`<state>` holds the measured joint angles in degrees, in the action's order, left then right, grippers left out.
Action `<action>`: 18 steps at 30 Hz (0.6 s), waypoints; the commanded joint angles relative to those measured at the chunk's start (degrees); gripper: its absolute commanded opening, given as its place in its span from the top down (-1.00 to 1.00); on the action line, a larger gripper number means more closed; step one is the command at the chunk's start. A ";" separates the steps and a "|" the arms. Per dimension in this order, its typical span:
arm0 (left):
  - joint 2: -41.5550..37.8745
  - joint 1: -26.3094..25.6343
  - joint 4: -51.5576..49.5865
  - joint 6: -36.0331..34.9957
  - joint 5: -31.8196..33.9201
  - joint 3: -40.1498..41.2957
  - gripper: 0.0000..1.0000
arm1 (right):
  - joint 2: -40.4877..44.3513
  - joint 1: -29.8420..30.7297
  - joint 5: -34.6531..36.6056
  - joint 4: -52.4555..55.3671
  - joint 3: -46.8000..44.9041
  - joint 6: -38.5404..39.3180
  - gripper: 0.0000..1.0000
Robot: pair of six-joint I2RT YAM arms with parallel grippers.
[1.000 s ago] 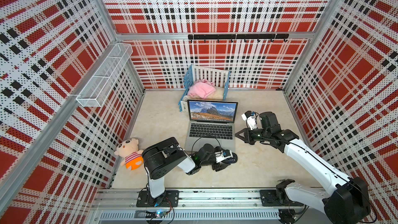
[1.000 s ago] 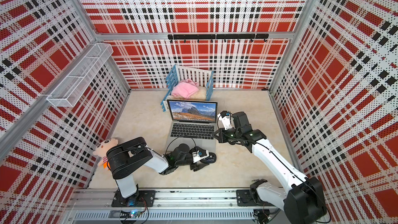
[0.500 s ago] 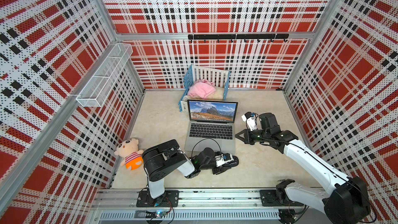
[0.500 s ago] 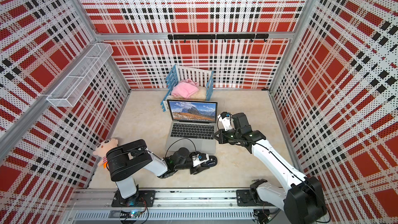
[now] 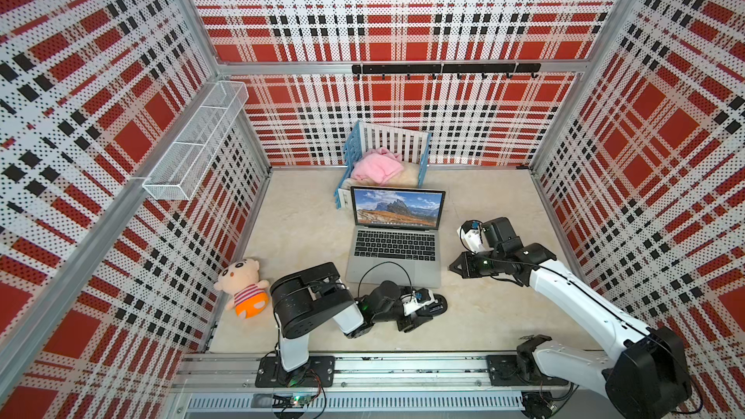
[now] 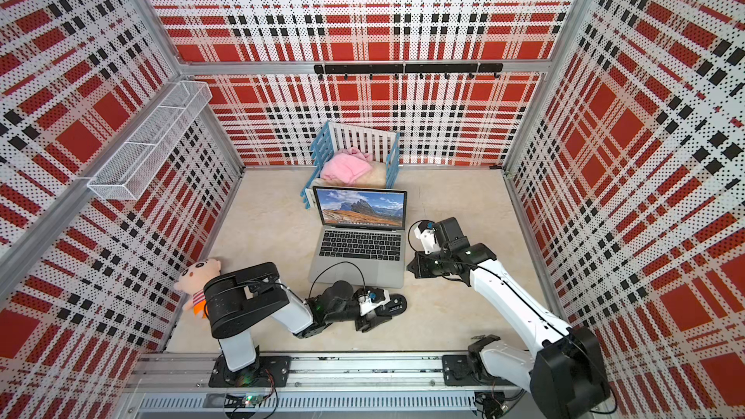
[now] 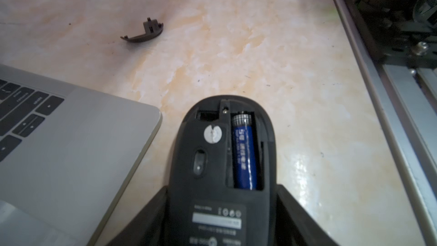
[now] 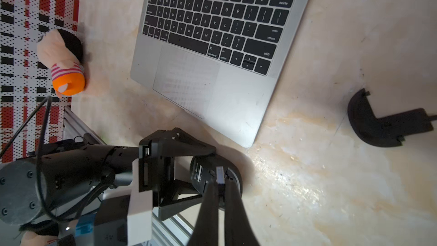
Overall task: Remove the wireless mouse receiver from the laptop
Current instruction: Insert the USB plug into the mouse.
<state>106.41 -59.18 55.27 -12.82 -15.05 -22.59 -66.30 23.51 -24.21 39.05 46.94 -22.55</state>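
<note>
The laptop (image 5: 393,251) (image 6: 358,253) stands open mid-table, screen lit; its palm rest shows in both wrist views (image 7: 71,138) (image 8: 236,91). My right gripper (image 5: 452,268) (image 6: 409,267) (image 8: 220,182) hovers off the laptop's front right corner, shut on the wireless mouse receiver (image 8: 220,173), whose silver plug sticks out past the tips. In front of the laptop, my left gripper (image 5: 423,310) (image 6: 379,309) (image 7: 223,188) is shut on the sides of a black mouse (image 5: 435,305) (image 7: 222,152). The mouse is belly up, its battery bay open with a blue cell inside.
The mouse's black battery cover (image 7: 143,33) (image 8: 378,121) lies loose on the table right of the laptop. A stuffed doll (image 5: 244,288) lies by the left wall. A blue-white crib (image 5: 383,159) with pink cloth stands behind the laptop. An aluminium rail (image 5: 363,364) runs along the front edge.
My left gripper has drawn the mouse a little toward the front edge. The right gripper has drifted slightly the same way, still shut.
</note>
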 commanded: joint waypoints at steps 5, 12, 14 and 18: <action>3.48 0.55 -0.33 1.21 -0.43 2.90 -0.45 | -2.06 1.47 0.41 2.88 1.58 -0.11 1.00; 5.34 0.80 4.29 1.72 -0.29 4.00 -0.39 | -7.04 6.06 5.39 8.25 3.70 -1.01 1.00; 5.56 0.86 6.54 1.94 -0.23 4.80 -0.39 | -8.34 7.63 7.02 10.08 4.42 -1.60 1.00; 6.00 0.82 7.68 1.58 -0.48 5.01 -0.33 | -11.39 8.83 5.92 13.98 5.77 -1.51 1.00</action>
<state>110.24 -58.59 66.39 -11.51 -15.86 -19.00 -76.14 31.68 -19.18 48.21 51.09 -23.68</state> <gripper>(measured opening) 0.677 0.083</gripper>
